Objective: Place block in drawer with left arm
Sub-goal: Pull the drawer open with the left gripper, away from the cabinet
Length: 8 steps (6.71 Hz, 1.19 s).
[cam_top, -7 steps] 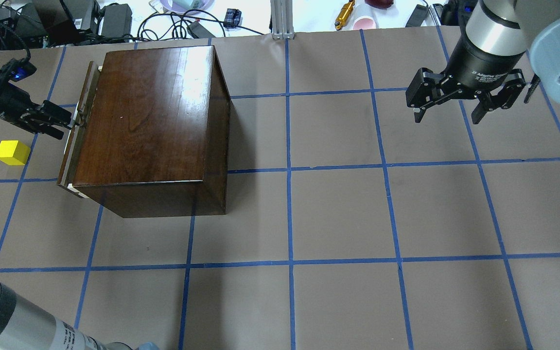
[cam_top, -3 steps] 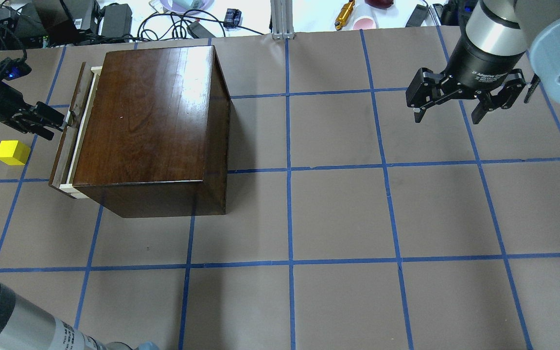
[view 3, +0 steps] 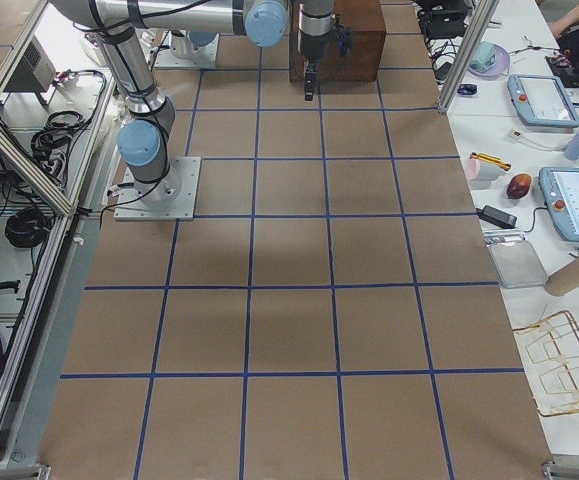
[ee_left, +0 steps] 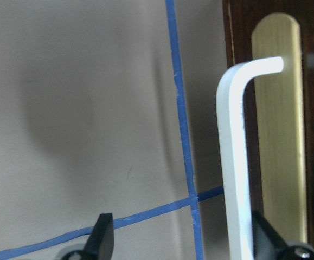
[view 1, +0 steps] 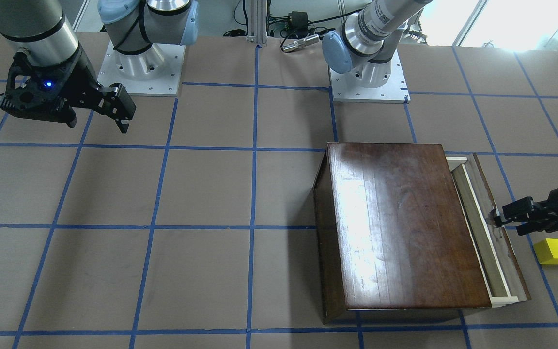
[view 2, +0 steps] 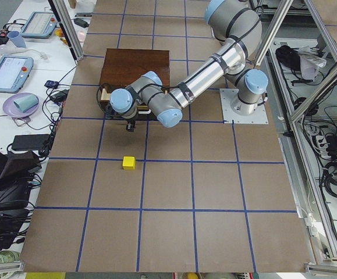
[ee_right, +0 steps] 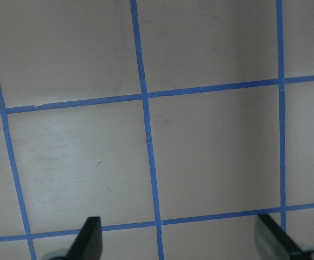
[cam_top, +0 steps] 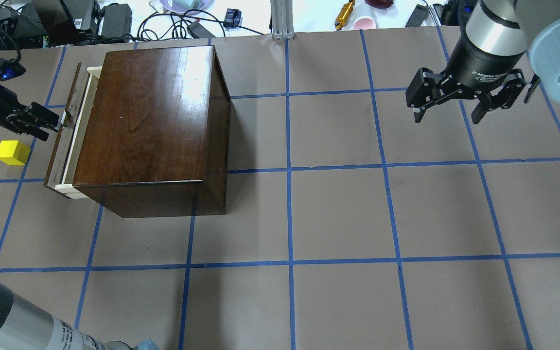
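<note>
**Far left of the overhead view: block (cam_top: 12,152) waiting, drawer (cam_top: 59,150) barely open**

At the left edge, the yellow block sits on the table (cam_top: 358,209), touching nothing. Just above and right of it, the left gripper (cam_top: 52,125) has its jaws spread, with the metal pull (ee_left: 230,162) between them, close by one finger. Next along, the drawer shows only a narrow strip of pale wood beyond the dark wooden box (cam_top: 153,121). Upper right, the right gripper (cam_top: 447,118) hangs wide open, empty. Opening looks unfinished; grasping and dropping the block remain.
</note>
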### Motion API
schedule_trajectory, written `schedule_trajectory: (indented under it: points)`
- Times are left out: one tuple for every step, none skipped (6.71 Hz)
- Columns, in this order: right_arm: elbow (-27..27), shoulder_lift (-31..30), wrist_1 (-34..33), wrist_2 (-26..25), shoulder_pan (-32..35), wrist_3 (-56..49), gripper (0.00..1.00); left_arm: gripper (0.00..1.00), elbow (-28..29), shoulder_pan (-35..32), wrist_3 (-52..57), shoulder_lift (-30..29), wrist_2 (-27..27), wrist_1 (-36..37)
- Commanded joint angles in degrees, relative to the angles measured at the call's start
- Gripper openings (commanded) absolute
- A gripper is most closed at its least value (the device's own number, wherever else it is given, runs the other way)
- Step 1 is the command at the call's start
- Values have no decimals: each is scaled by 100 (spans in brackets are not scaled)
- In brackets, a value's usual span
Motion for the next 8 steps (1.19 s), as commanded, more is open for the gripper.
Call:
schedule_trajectory:
  points:
    - [0,0,0,0,0,0,100,86,28,47,-5,7,73,3]
    - [0,0,0,0,0,0,100,86,37,47,-5,24,186,3]
    - [0,0,0,0,0,0,100,86,45,47,-5,68,196,3]
    - [0,0,0,0,0,0,100,86,46,47,-5,77,309,3]
    - [0,0,0,0,0,0,100,86,46,47,12,77,379,20]
    - [0,0,0,0,0,0,100,87,46,47,4,60,389,116]
    - [9,0,0,0,0,0,100,86,46,47,4,51,389,126]
    - [0,0,0,0,0,0,100,86,54,56,4,25,398,126]
